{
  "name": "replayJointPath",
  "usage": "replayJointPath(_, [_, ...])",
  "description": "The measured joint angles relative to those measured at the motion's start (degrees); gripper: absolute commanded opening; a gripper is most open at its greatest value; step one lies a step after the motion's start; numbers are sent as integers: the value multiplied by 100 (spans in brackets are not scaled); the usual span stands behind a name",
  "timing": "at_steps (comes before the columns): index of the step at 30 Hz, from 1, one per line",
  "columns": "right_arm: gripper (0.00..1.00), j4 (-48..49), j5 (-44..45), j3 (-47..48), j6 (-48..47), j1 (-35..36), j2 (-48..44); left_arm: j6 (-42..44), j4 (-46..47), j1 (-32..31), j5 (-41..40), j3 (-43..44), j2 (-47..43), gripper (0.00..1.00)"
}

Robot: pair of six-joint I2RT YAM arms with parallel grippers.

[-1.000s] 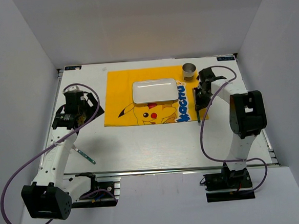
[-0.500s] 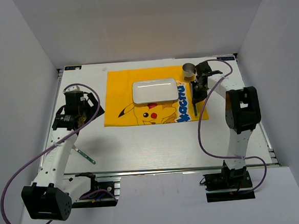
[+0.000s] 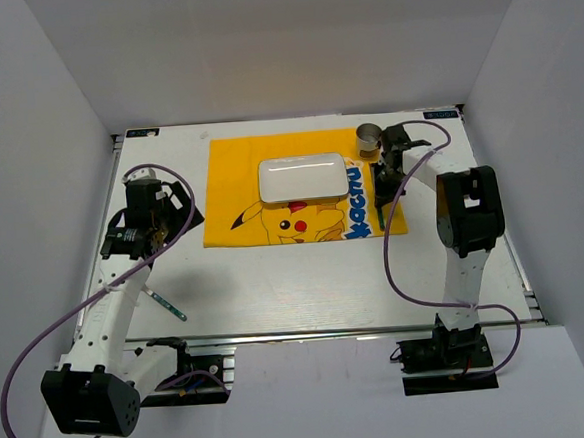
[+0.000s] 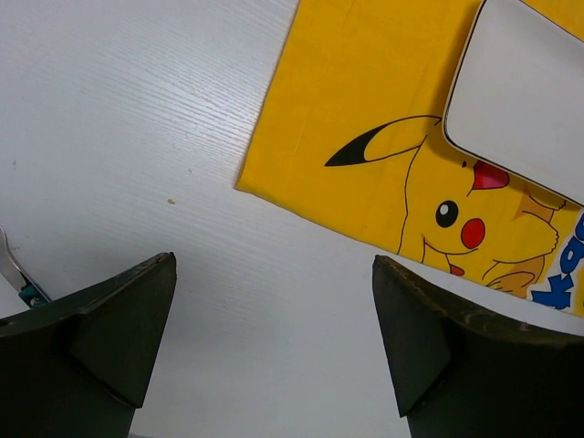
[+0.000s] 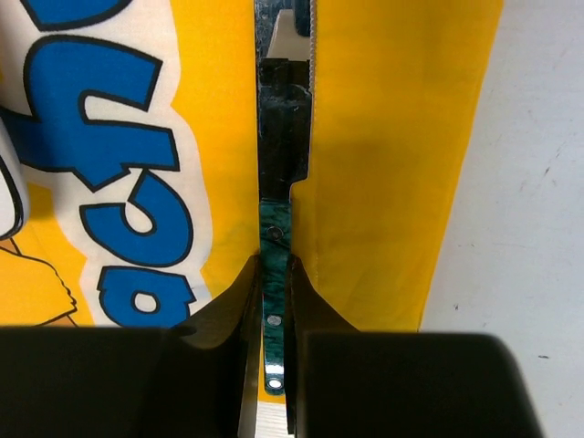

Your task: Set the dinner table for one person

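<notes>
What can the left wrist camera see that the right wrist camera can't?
Only the left wrist view shows Pikachu's face on the print, a sliver of a teal-handled utensil at the edge, and the left gripper open with nothing in it. Only the right wrist view shows the green-handled knife, pinched by the right gripper, and the big blue letters. Both show the yellow mat and the white dinner table.
</notes>
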Motion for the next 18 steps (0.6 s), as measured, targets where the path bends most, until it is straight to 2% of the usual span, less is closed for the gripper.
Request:
replayJointPath(2, [0,4,9,22,7,0,4,0,4,0,0,-11,0,98])
replayJointPath(4, [16,11,9,22,9,0,7,0,4,0,0,-11,0,98])
replayJointPath(9, [31,26,11,22,63,0,4,0,17,0,0,-11,0,98])
replayJointPath(10, [47,33,9,22,68,0,4,0,17,0,-4,-11,2,98])
replayJointPath(12, [51,52,-26,22,90,0,-13,-7,15,0,-42,-11,13,98])
replayJointPath(13, [65,66,-35,15,94,0,-46,-26,11,0,-79,-11,31,98])
replayJointPath(14, [84,74,-66,0,118,2,-107,-63,2,0,-153,-11,57,98])
replayJointPath(15, [89,92,-85,-39,153,2,-210,-107,-22,0,-221,-11,92,98])
replayJointPath(18, [89,122,-138,-190,144,4,-706,-317,-188,0,-505,-11,254,98])
